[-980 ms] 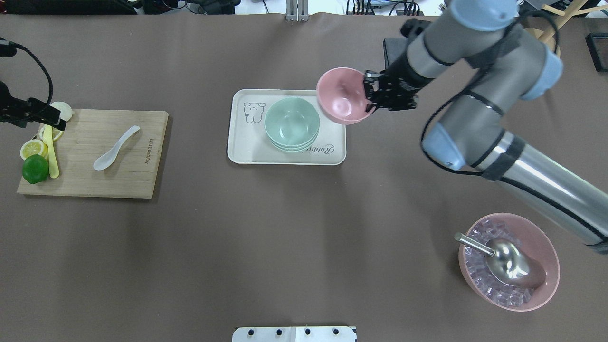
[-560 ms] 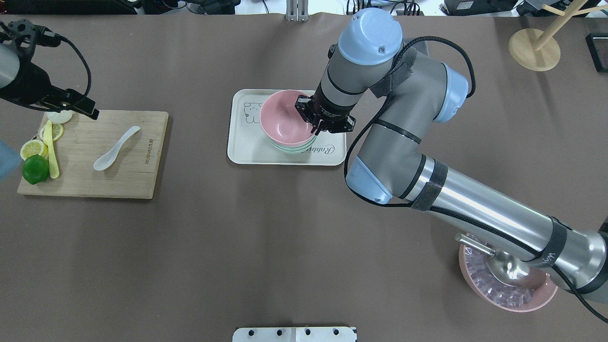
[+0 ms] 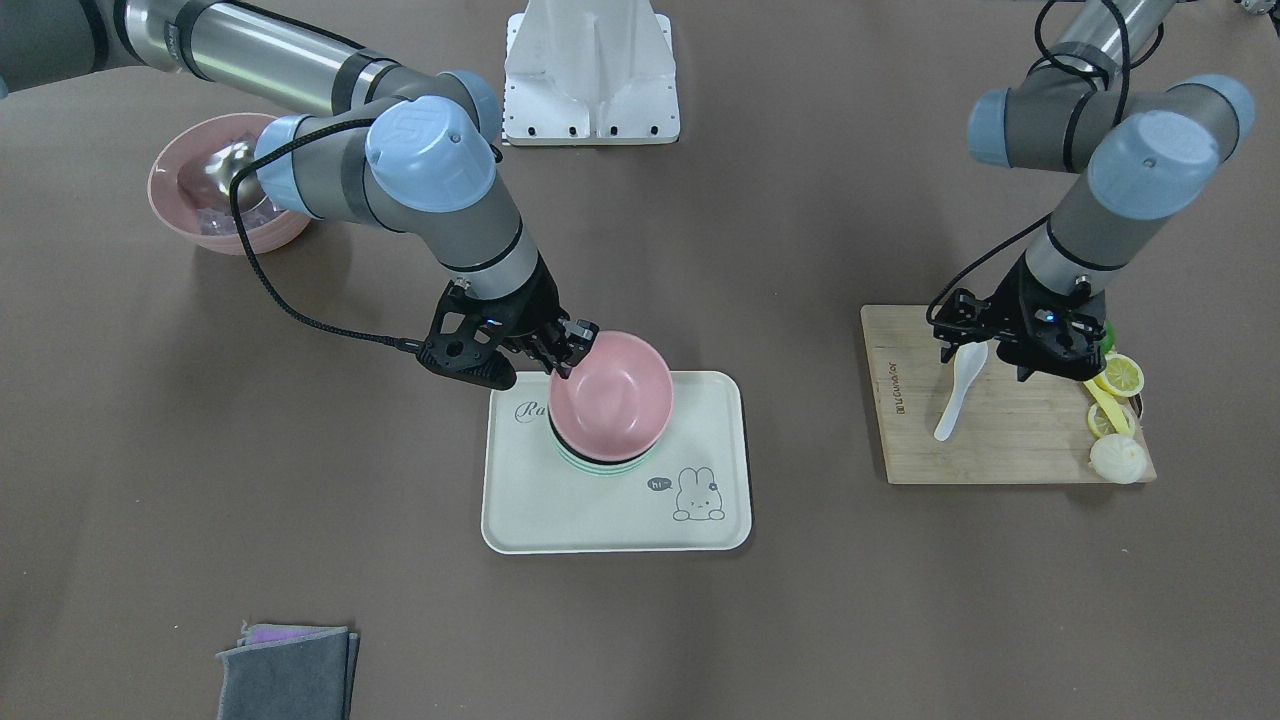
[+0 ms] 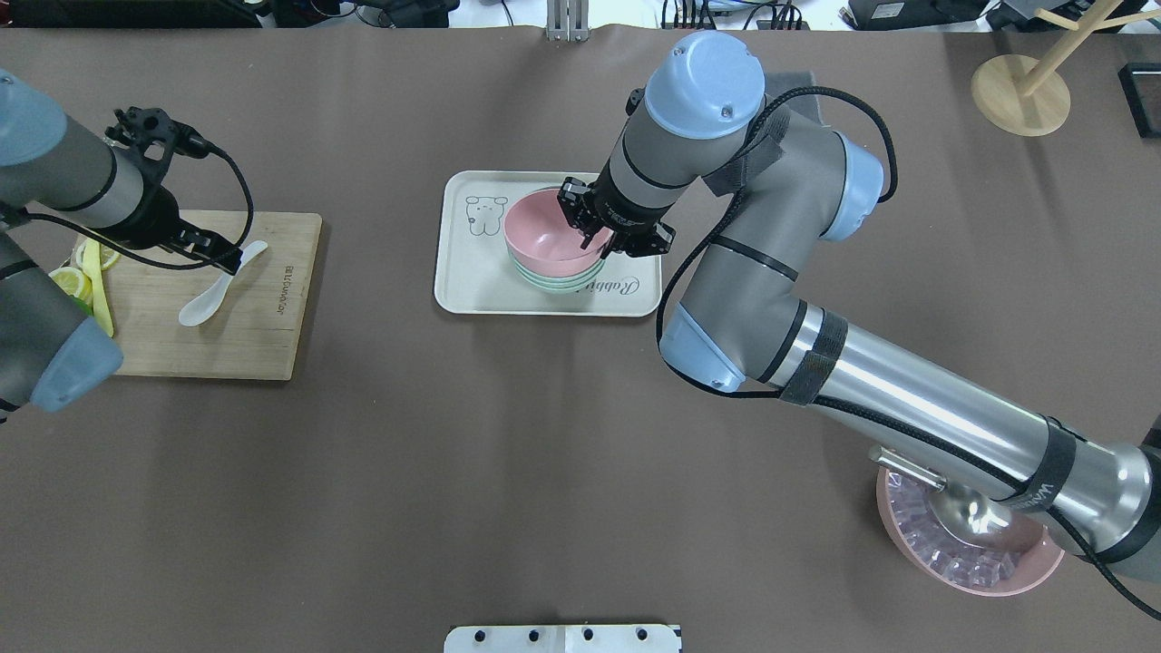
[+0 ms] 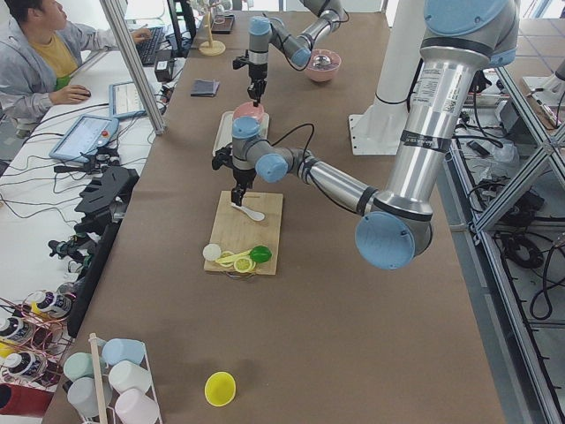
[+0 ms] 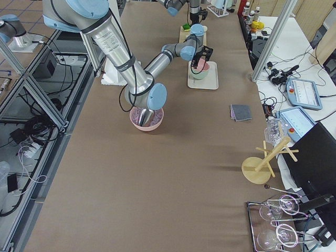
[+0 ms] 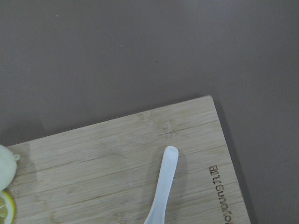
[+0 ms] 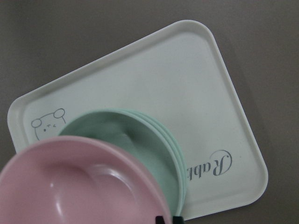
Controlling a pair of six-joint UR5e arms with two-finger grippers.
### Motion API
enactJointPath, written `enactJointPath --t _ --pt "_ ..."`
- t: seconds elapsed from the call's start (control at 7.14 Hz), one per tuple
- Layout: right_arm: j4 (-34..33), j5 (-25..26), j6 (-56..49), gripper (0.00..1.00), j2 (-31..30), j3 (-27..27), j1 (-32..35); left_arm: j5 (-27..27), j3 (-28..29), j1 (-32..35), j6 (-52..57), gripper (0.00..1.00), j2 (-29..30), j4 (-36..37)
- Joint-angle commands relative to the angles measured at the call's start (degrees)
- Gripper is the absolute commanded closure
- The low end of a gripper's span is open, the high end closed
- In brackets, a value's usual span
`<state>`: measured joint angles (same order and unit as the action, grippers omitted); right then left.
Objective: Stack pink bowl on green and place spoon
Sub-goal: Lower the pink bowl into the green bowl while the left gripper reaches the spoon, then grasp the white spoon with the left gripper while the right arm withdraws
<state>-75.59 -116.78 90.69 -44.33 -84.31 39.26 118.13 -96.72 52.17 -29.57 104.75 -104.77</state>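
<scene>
The pink bowl (image 4: 542,238) is held slightly tilted just above the stack of green bowls (image 4: 558,279) on the white tray (image 4: 463,272). My right gripper (image 4: 594,241) is shut on the pink bowl's rim (image 3: 610,395); in the right wrist view the pink bowl (image 8: 70,186) overlaps the green bowls (image 8: 140,140). The white spoon (image 4: 207,297) lies on the wooden cutting board (image 4: 227,345). My left gripper (image 4: 224,260) hovers open over the spoon's handle (image 3: 950,400). The spoon's handle tip (image 7: 164,179) shows in the left wrist view; the fingers do not.
Lemon slices (image 3: 1120,375) and a lime lie at the cutting board's outer end. A large pink bowl of ice with a metal scoop (image 4: 970,549) sits near the right arm. A grey cloth (image 3: 285,675) and a wooden stand (image 4: 1020,91) lie on the far side.
My right arm carried the pink bowl left from beside the tray and is lowering it towards the green bowls. My left arm moved right, from the board's end to over the spoon handle.
</scene>
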Motion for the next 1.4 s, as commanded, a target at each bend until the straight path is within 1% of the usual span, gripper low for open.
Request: enactJointPath --t 0.0,0.14,0.28,0.42,0.56,0.7,0.84,0.98,1.12,1.26 --pt "1.15 -2.81 0.54 0.0 -0.06 -0.59 2.91 -0.36 4.41 -1.46 1.09 0.14 2.2 -0.52" --pt "1.23 -4.66 0.28 0.0 -0.58 -1.03 4.15 -0.27 7.65 -1.55 1.01 0.2 4.65 -0.87" --pt "1.24 -5.2 -0.5 0.0 -2.24 -2.34 4.85 -0.27 8.91 -1.72 1.18 0.24 5.11 -1.05" --pt "1.15 -5.21 -2.77 0.0 -5.39 -4.79 5.04 -0.35 9.18 -1.72 1.27 0.27 5.29 -0.96" --pt "1.15 -5.21 -4.1 0.0 -7.25 -6.73 5.47 -0.27 9.44 -1.72 2.66 0.38 5.29 -0.87" --pt "1.06 -5.38 -4.11 0.0 -7.27 -6.83 5.82 -0.27 10.84 -1.72 3.46 0.47 5.38 -0.96" --pt "1.06 -7.04 -4.12 0.0 -7.61 -6.92 6.61 -0.27 10.85 -1.72 3.47 0.58 5.46 -0.96" --pt "0.97 -10.53 -4.29 0.0 -8.4 -7.18 9.06 -0.27 10.85 -1.72 3.21 0.84 5.55 -0.96" --pt "0.97 -12.05 -6.38 0.0 -12.06 -10.23 10.3 0.43 10.68 -1.72 3.29 1.0 5.81 -0.79" --pt "0.54 -13.46 -10.4 0.0 -14.88 -12.52 12.57 1.22 10.68 -1.64 2.77 1.0 8.25 0.17"
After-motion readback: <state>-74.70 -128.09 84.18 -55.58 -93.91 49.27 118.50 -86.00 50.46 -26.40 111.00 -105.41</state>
